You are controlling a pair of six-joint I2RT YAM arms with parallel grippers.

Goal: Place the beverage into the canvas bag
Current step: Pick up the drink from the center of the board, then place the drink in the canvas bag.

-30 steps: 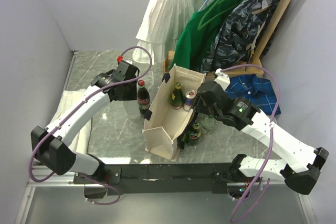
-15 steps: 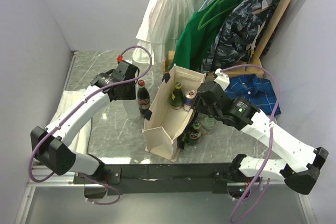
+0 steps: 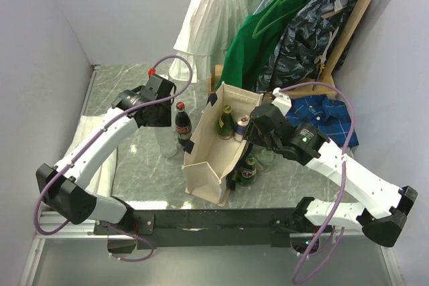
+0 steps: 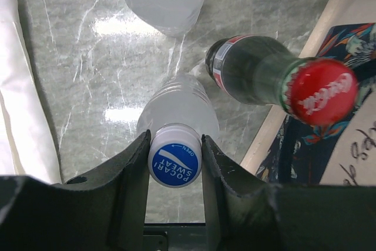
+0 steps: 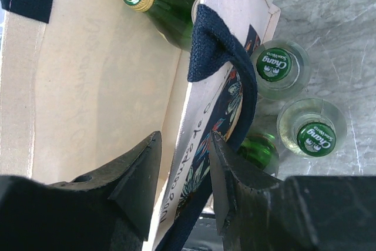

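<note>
pick-up step: left hand [image 4: 175,143] pinches the blue-capped clear plastic bottle [image 4: 179,105] at its top, just beside the cream canvas bag [image 3: 204,165]; right hand [image 5: 185,139] straddles the bag's wall, grip uncertain; next, lift above the rim

canvas bag [image 3: 209,171]: cream woven cloth, matt (navy strap [image 5: 222,42] coarser)
tabletop [image 4: 76,74]: grey marbled, glossy
water bottle [image 4: 179,107]: clear ribbed plastic, smooth blue cap
cola bottle [image 4: 252,74]: dark, glossy; red crimped metal cap
green bottle [image 5: 167,10]: glossy glass
</note>
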